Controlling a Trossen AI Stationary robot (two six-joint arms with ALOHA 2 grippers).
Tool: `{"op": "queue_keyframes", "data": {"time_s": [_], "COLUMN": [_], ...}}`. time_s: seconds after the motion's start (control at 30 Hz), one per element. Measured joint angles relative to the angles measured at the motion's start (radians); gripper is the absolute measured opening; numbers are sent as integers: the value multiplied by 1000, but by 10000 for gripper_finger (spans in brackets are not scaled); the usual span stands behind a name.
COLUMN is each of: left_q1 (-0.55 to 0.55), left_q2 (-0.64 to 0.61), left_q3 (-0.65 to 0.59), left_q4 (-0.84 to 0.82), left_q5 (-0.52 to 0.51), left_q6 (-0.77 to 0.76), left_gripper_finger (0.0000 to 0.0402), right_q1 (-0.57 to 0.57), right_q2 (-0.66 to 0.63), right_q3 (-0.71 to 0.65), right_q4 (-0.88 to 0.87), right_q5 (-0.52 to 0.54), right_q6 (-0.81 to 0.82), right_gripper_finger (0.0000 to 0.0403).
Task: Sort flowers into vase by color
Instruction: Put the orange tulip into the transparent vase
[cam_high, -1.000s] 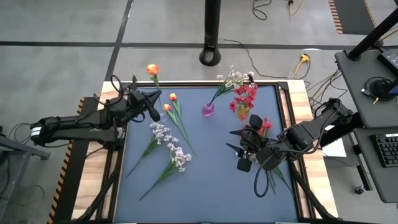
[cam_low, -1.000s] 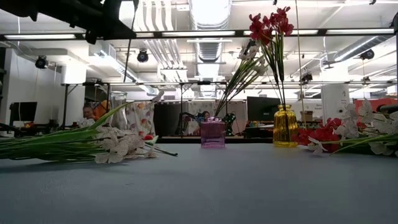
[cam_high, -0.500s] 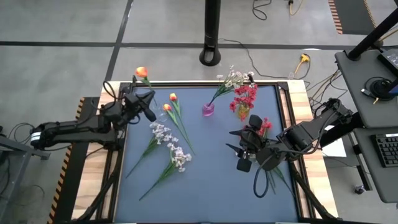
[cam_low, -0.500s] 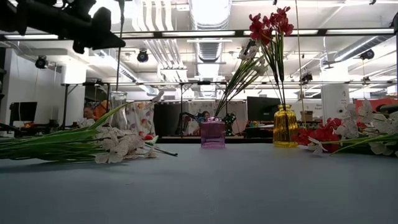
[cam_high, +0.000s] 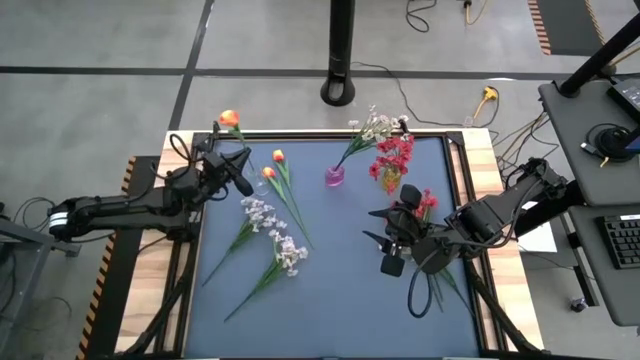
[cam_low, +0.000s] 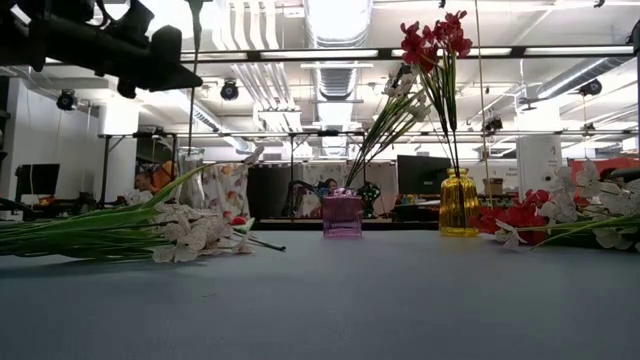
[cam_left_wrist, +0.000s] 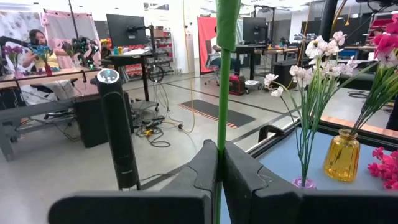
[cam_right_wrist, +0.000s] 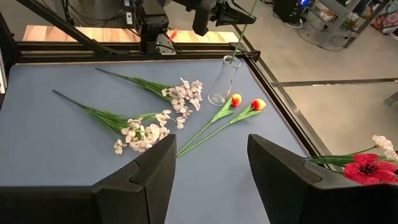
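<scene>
L gripper sits raised over the bench's far-left corner, clamped on the green stem of an orange tulip, stem upright between its fingers. Clear glass vase stands just below, near that corner. R gripper hangs part open w/ nothing in it, mid-right. Two more orange tulips and two white sprays lie flat on the blue-grey bench. Pink vase holds white blossoms; yellow vase holds red ones. Loose red flower lies beside the R arm. Black post on the concrete floor beyond.
</scene>
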Motion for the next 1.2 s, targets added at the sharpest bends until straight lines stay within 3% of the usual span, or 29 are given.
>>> {"op": "queue_keyframes", "data": {"time_s": [0.7, 0.83, 1.2], "left_q1": [11, 10, 10], "left_q2": [78, 78, 78], "left_q3": [0, -3, -4], "left_q4": [53, 49, 5], "left_q5": [-2, -51, -58], "left_q6": [-17, -44, -98], "left_gripper_finger": [0, 1, 41], "right_q1": [0, 0, 0], "right_q2": [0, 0, 0], "right_q3": [0, 0, 0], "right_q4": [0, 0, 3], "right_q5": [0, 0, 0], "right_q6": [0, 0, 0], "right_gripper_finger": [192, 192, 192]}}
